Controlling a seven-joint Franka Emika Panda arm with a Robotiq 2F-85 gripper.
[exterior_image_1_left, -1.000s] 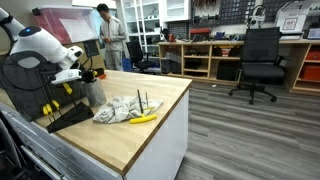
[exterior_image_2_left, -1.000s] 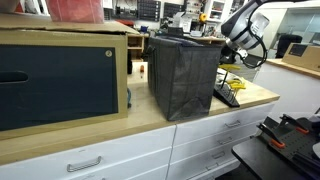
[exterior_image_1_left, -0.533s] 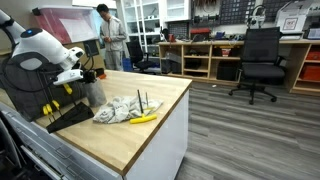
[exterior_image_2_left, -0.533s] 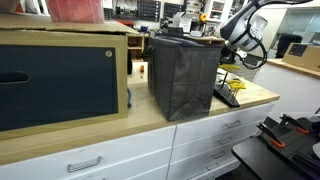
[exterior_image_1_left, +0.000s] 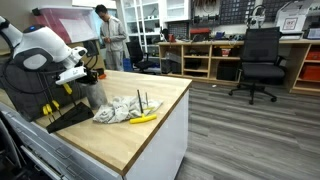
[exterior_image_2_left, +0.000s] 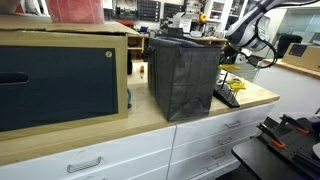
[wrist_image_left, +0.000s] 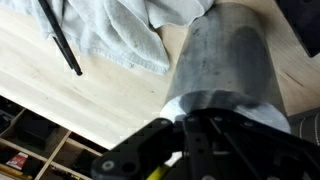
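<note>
In the wrist view a grey metal cup (wrist_image_left: 225, 60) stands upright on the wooden table (wrist_image_left: 90, 105). My gripper (wrist_image_left: 190, 125) is right above its near rim, and the black fingers (wrist_image_left: 205, 140) are pressed together. I cannot tell whether the cup's wall is pinched between them. In an exterior view the gripper (exterior_image_1_left: 84, 76) hangs over the cup (exterior_image_1_left: 95, 95) at the table's back left. A crumpled white towel (exterior_image_1_left: 120, 108) lies beside the cup, with a yellow object (exterior_image_1_left: 143, 118) and thin black sticks (exterior_image_1_left: 140, 100) on it. The towel (wrist_image_left: 120, 30) and one stick (wrist_image_left: 62, 40) also appear in the wrist view.
A black tool rack (exterior_image_1_left: 62, 116) with yellow-handled tools stands close to the cup. A tall black box (exterior_image_2_left: 185, 75) and a cardboard box (exterior_image_2_left: 60, 80) fill the counter in an exterior view. An office chair (exterior_image_1_left: 262, 62) and a standing person (exterior_image_1_left: 112, 38) are across the room.
The gripper's fingers have closed together over the cup's rim. The arm has shifted only slightly; cup, towel and tools stay where they were.
</note>
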